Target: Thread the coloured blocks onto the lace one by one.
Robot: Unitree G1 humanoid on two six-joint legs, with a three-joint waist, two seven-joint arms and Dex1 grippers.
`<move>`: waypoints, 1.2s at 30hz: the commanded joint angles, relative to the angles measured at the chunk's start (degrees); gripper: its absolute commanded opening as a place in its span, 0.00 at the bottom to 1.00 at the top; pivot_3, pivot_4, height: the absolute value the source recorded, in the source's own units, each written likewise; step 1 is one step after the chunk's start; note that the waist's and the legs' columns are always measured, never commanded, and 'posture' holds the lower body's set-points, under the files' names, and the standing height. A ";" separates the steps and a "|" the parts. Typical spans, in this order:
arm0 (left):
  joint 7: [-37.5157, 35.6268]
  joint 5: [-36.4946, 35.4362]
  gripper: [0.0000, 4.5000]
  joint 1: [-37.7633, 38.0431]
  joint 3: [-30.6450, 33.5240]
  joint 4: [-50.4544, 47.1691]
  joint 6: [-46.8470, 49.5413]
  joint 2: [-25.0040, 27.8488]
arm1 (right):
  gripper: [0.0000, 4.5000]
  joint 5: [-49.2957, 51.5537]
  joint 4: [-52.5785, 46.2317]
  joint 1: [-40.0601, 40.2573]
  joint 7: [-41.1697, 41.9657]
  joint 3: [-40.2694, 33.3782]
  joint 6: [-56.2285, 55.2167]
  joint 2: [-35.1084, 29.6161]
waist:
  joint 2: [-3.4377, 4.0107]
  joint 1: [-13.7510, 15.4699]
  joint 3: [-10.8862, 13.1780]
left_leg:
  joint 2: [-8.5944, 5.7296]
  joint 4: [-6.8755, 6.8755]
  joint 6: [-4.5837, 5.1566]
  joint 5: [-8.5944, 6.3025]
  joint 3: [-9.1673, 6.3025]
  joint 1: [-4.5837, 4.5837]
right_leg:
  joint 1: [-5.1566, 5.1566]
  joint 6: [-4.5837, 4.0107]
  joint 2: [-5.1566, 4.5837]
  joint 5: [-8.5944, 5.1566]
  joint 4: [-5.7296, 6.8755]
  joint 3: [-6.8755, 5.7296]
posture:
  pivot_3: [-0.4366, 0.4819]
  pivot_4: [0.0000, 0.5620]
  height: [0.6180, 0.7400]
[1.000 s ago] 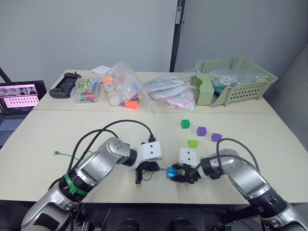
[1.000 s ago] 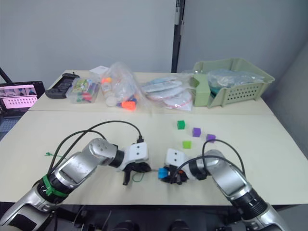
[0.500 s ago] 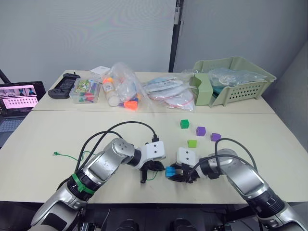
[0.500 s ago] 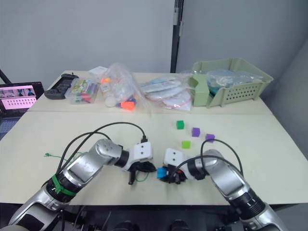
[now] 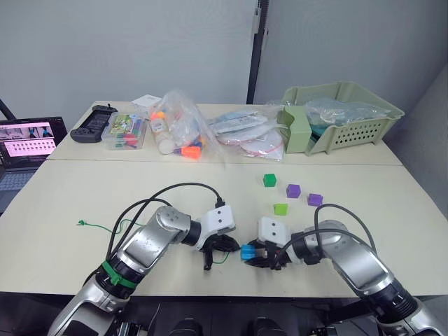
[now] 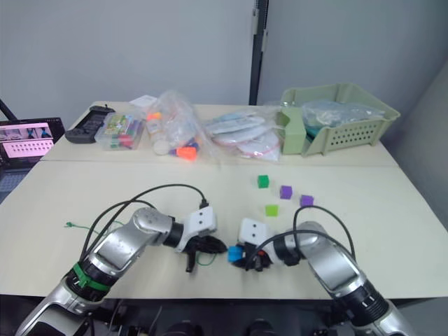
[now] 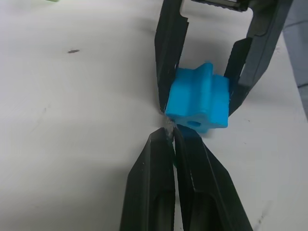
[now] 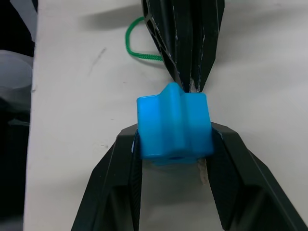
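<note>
My right gripper point(image 8: 173, 139) is shut on a blue block point(image 8: 173, 127), holding it just above the table near the front edge. A hole shows in the block's face point(image 7: 194, 124). My left gripper point(image 7: 172, 137) is shut on the lace, whose pale tip point(image 7: 168, 128) pokes out right against the block. Behind the left fingers point(image 8: 187, 43) the green lace point(image 8: 139, 48) loops, then trails off across the table point(image 5: 105, 227) to its knot point(image 5: 82, 224). A green block point(image 5: 269, 180), two purple blocks point(image 5: 292, 190) point(image 5: 314, 199) and a lime block point(image 5: 280, 208) lie loose on the table.
At the back stand a green basket point(image 5: 364, 126), clear bags of toys point(image 5: 182, 133), a clear box point(image 5: 126, 131) and a black controller point(image 5: 94, 124). A laptop point(image 5: 28, 140) sits far left. Black cables point(image 5: 175, 192) arch over both arms.
My left gripper has moved only slightly with the lace, staying close to the blue block. The right gripper and block have barely moved.
</note>
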 commanded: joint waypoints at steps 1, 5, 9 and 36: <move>-2.73 -2.51 0.00 -0.10 0.47 -5.11 -1.14 1.94 | 0.30 0.89 -1.40 1.05 -0.35 -1.29 -1.83 -1.37 | 0.00 0.05 0.00 | 0.00 0.01 0.00 0.00 -0.01 -0.10 | -0.08 0.00 0.00 0.00 0.00 0.00 | 0.48 0.27 1.00; -3.41 -4.47 0.00 0.48 2.57 -8.34 0.71 5.43 | 0.30 1.07 -0.83 2.06 -0.37 -1.53 -3.26 -2.93 | 0.00 0.04 0.01 | -0.02 0.01 0.00 0.00 -0.01 -0.18 | -0.16 0.00 -0.03 0.00 0.01 0.00 | 0.48 0.27 1.00; -2.86 -5.93 0.00 1.20 3.51 -9.88 1.92 7.90 | 0.30 1.48 -1.11 2.75 -0.59 -1.46 -3.71 -3.78 | 0.00 0.05 0.01 | -0.01 0.01 0.00 0.00 -0.02 -0.17 | -0.16 0.00 -0.03 0.00 0.00 0.00 | 0.48 0.27 1.00; 0.46 -7.17 0.00 2.14 -1.22 -8.72 2.35 3.19 | 0.30 3.74 -3.64 1.93 -3.52 -0.35 -0.87 -2.02 | -0.01 0.22 0.01 | -0.05 0.05 0.00 0.00 0.03 -0.13 | -0.09 0.00 -0.04 0.00 0.00 -0.01 | 0.48 0.27 1.00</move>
